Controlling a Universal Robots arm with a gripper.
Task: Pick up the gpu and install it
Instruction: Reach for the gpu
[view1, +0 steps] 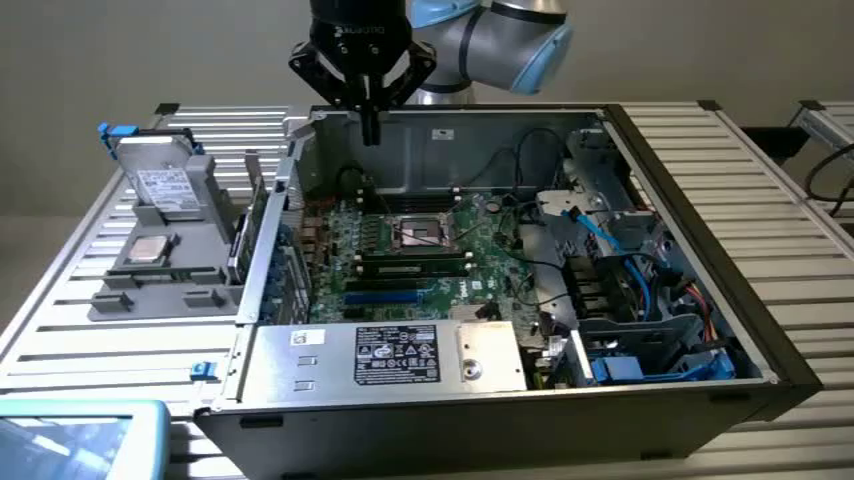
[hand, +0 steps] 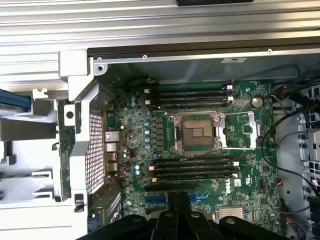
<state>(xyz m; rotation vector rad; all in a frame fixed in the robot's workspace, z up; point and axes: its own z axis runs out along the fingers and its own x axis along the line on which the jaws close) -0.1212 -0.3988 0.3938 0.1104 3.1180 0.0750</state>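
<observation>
My gripper (view1: 370, 128) hangs above the far side of the open computer case, over the large green motherboard (view1: 414, 250). Its two black fingers are shut together with nothing between them. In the wrist view the shut gripper (hand: 179, 202) points down at the motherboard (hand: 200, 150), near the blue slot (hand: 155, 200). The gpu (view1: 246, 235) stands on edge as a thin card in the grey holder outside the case, on the exterior view's left, well apart from the gripper.
The grey holder (view1: 160, 285) also carries a silver hard drive (view1: 167, 185) with a white label. Inside the case (view1: 667, 180) are an empty CPU socket (view1: 424, 232), cables and drive bays (view1: 627, 300). A power supply (view1: 387, 355) sits at the near side.
</observation>
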